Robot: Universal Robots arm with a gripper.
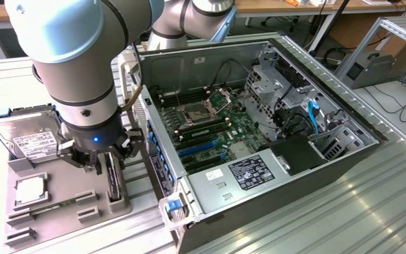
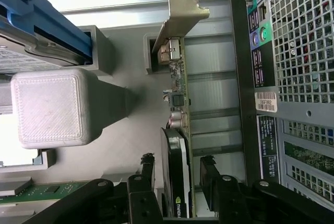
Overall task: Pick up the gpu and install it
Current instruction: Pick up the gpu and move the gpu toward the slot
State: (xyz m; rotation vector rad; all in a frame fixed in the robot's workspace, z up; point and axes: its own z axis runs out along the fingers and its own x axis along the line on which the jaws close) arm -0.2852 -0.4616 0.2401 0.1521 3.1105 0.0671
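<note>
**A:** What colours have I got on the gpu [image 2: 180,130]?

**B:** On my screen: green board edge, black cooler, silver bracket. The gripper [image 2: 177,157] is black.

**A:** And the hard drive [image 1: 27,135]?

**B:** I see silver with a white label and blue rails, on a plain grey tray [image 1: 76,198].

**A:** Inside the case?

**B:** Green motherboard [image 1: 242,127], blue slots [image 1: 197,148]. The arm [image 1: 76,58] is pale grey with a blue light [image 1: 95,139]. The grille [image 2: 305,36] is silver, with a perforated mesh pattern.

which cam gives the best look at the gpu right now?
Wrist view: gpu edge-on, silver bracket clear, between the open gripper fingers. Exterior view: it's a dark sliver below the gripper, standing in the gray holder.
</note>
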